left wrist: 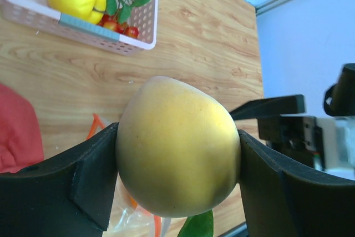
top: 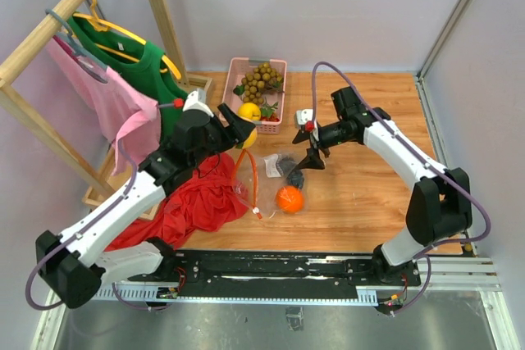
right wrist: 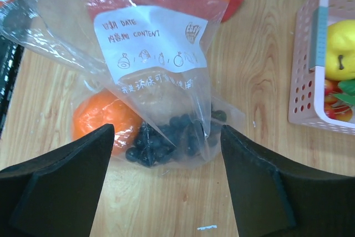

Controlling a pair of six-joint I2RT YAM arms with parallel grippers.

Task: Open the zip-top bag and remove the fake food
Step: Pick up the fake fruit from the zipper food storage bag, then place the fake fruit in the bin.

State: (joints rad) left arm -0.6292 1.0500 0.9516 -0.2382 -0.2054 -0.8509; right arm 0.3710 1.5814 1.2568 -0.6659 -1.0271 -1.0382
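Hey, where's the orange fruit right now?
In the top view, the orange fruit lies mid-table at the near end of the zip-top bag, beside the dark purple bunch and right of the red cloth.

Bright, even overhead light, soft faint shadows, mild sheen on the zip-top bag [right wrist: 138, 70].

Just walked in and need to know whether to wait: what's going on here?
The left gripper holds a yellow-orange fruit between its jaws, near the pink basket, which already has a yellow apple and a tan-brown bunch. The right gripper hangs over the zip-top bag with open jaws, holding nothing. An orange fruit and a dark purple bunch are still inside the bag.
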